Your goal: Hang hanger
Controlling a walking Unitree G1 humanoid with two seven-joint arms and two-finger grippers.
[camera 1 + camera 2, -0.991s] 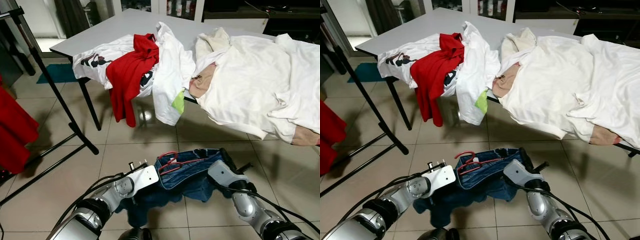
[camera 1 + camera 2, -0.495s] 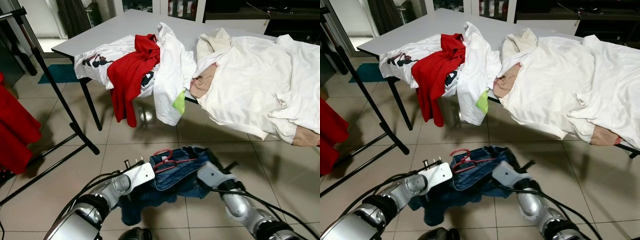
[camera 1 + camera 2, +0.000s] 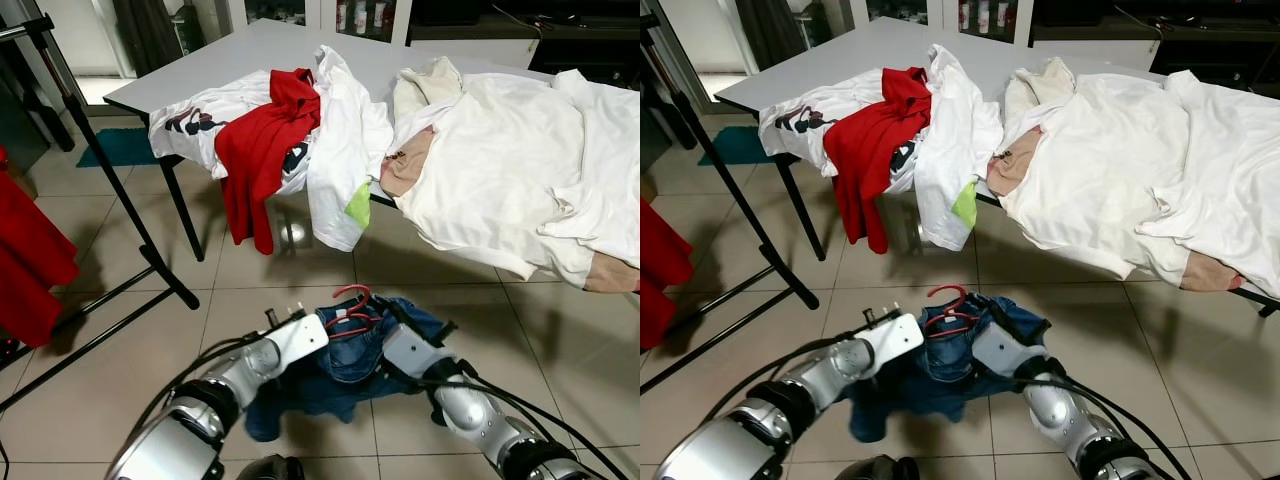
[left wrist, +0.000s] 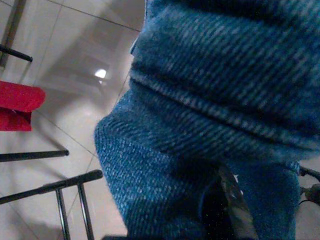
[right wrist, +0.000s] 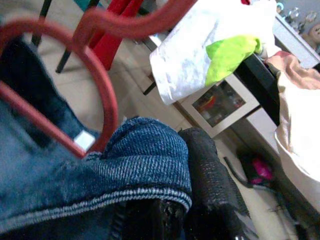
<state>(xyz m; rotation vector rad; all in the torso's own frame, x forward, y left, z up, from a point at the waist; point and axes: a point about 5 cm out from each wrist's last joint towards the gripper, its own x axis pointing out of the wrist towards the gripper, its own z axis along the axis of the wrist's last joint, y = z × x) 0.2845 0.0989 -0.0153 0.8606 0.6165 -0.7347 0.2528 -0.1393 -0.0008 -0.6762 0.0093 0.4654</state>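
1. Both arms have pulled closer together since a moment ago, and the blue jeans (image 3: 345, 350) are bunched up more, with the red hanger (image 3: 350, 305) poking higher out of the top.
2. The right tool (image 5: 195, 200) has one black finger pressed against the waistband, so I think it is pinching the jeans, but the view is too close to be sure.
3. I cannot tell if the left tool (image 3: 325, 325) is open or closed; cloth hides it.
4. The jeans hang clear of the floor (image 3: 250, 290). They could slip off the hanger.
5. The black rack (image 3: 110, 190) is well off to the left, beside the counter (image 3: 230, 50). Swinging over there could shake the hanger loose.
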